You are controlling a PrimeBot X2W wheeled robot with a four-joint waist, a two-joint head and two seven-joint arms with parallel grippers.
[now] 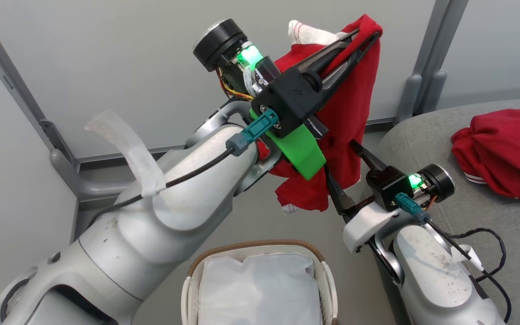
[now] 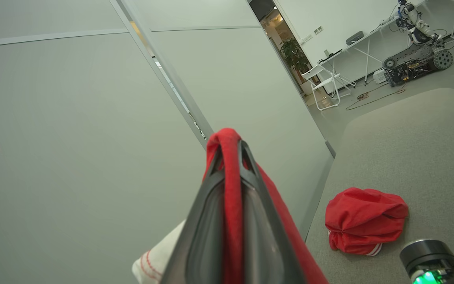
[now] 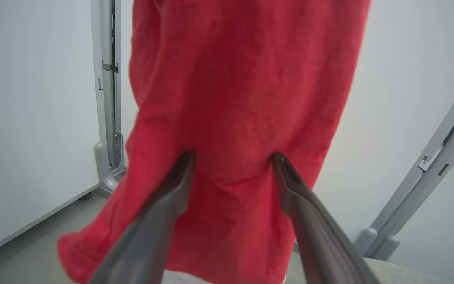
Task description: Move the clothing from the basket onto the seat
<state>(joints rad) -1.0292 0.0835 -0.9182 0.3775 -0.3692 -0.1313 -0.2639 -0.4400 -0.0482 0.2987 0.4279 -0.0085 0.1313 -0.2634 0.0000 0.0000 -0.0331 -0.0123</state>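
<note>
we are seeing bare seat (image 1: 490,221) lying free at three o'clock, bunched garment (image 1: 503,151) sitting on it, hanging garment (image 1: 350,113) blocking our right gripper (image 3: 233,156) at twelve o'clock

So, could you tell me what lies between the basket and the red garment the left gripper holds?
Nothing: the head view shows bare grey floor between the basket and the hanging red garment.

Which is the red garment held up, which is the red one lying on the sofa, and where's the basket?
Held-up garment (image 1: 355,108): head view, draped middle.
Lying garment (image 1: 503,149): head view, crumpled top.
Basket (image 1: 264,242): head view, brown woven rim.
</note>
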